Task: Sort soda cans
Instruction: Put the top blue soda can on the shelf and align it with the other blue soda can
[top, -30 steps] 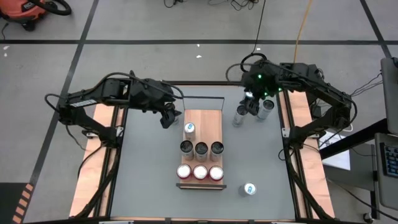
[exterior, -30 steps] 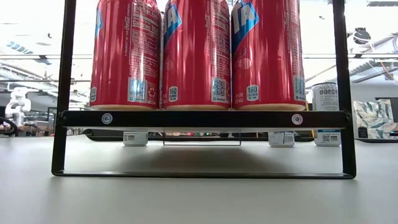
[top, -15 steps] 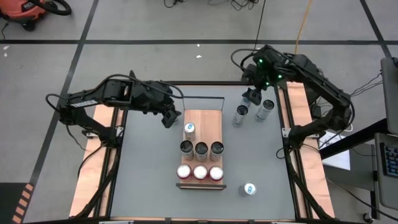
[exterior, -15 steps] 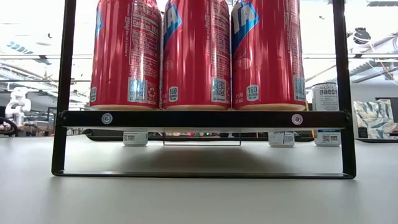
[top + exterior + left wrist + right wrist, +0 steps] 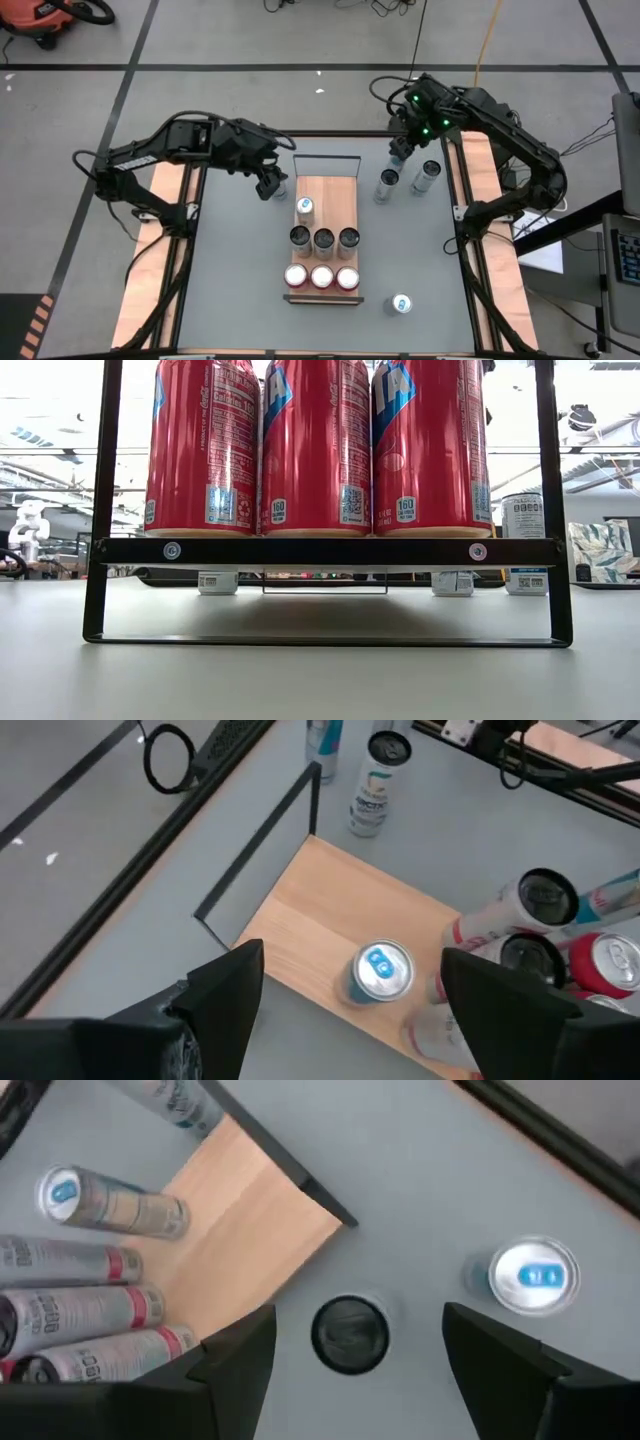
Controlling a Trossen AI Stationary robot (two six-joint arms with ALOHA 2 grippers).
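Two grippers hang above the far half of the surface (image 5: 230, 300), both with fingers spread apart and nothing between them. The left gripper (image 5: 274, 187) hovers just off the far left corner of the wooden tray (image 5: 340, 195), and its wrist view looks down between its fingers on a blue can (image 5: 381, 972) standing alone on the bare wood at the tray's far end. The right gripper (image 5: 398, 150) hovers near the far right corner of the surface, above two cans that stand off the tray: a dark-topped silver can (image 5: 388, 184) just beside the tray's right edge and another dark-topped silver can (image 5: 428, 175) a little farther right (the right wrist view shows one dark top between its fingers). On the tray, nearer than the lone blue can, three dark-topped silver cans (image 5: 324, 239) stand in a row, and three red cans (image 5: 322, 277) stand in a row at the near edge, filling the low view behind a black frame (image 5: 325, 550). One more blue can (image 5: 401, 304) stands on the surface off the tray's near right corner, well apart from both grippers.
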